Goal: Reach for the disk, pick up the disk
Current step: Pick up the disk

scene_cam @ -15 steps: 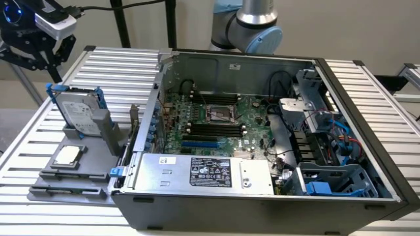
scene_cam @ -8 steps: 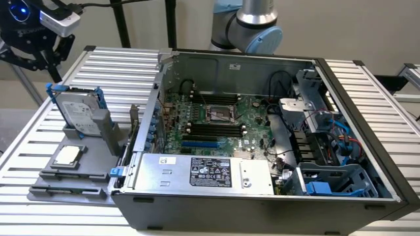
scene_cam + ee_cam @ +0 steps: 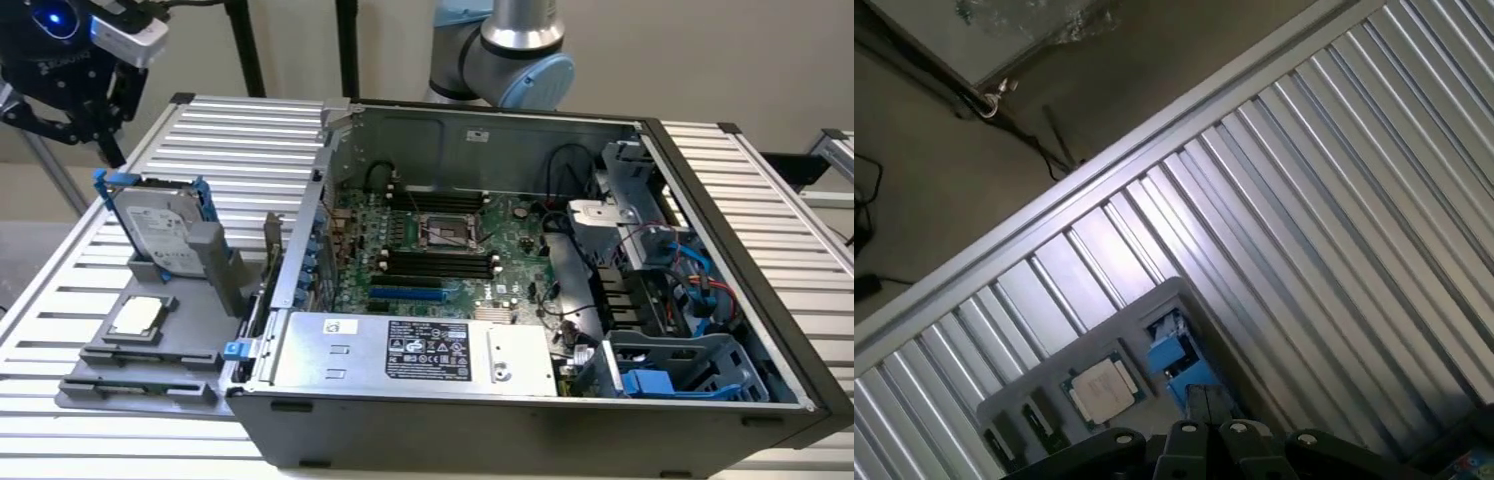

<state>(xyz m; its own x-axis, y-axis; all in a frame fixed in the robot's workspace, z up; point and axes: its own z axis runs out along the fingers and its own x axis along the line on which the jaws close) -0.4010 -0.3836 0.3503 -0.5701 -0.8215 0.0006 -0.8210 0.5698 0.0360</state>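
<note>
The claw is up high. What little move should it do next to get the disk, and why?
Probably ease the claw down and toward the exterior view's right. It hangs above the silver-grey metal disk in its bright blue plastic carrier, off to the exterior view's left, not touching it. The disk stands upright in a grey holder.
</note>
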